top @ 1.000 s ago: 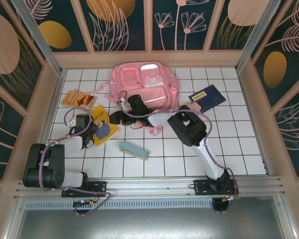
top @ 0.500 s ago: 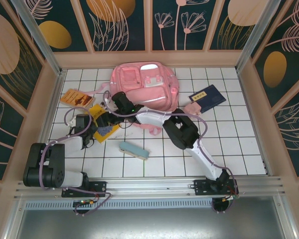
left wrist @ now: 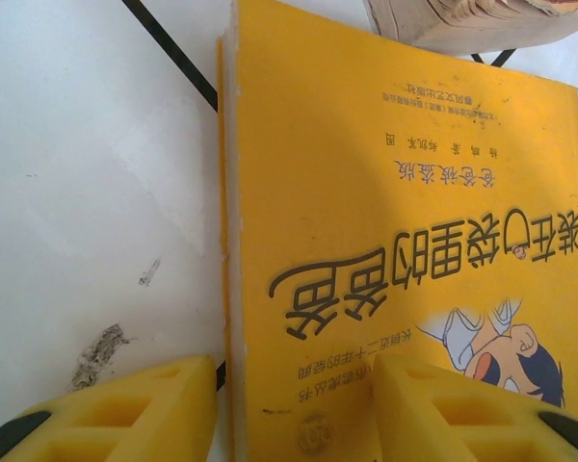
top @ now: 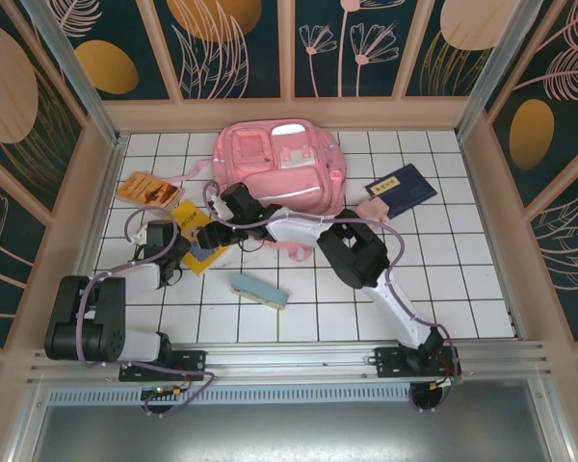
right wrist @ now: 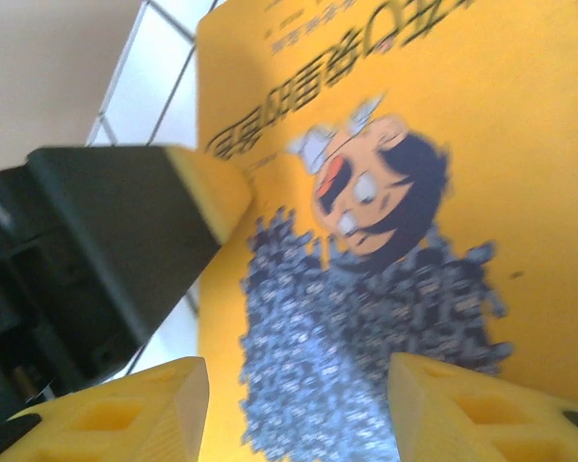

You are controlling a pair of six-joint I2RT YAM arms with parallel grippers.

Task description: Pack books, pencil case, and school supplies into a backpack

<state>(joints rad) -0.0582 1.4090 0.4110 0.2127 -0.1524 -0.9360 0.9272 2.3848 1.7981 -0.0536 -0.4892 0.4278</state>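
Both arms are down on the yellow book (top: 193,223), which lies flat on the bench (top: 462,279) just off the backpack's (top: 279,164) near-left corner. This looks like the book-loading step, and it is only beginning.

The left pincer (left wrist: 294,371) has its yellow fingers spread across the book's long edge, one over the cover and one over bare white tile. It is open and clamped on nothing. The right pincer (right wrist: 297,371) hangs over the cartoon face and the blue-grey patch with its jaws apart and nothing between them. In its wrist view, a black-and-yellow finger of the other arm sits right at the book's edge.

As for the rest:
- The orange book (top: 151,190) lies apart to the far left.
- The navy book lies to the right of the bag.
- The small pink supply item (top: 372,209) is just beside the navy book.
- The pencil case (top: 259,291) lies alone on the near tiles.

Nothing looks packed yet.

A thin book flat on a hard bench gives a finger little to get under. My guess is one arm needs to tip or slide an edge up so the other can close on it. Then it goes to the bag's mouth — I cannot tell from above whether that is unzipped.
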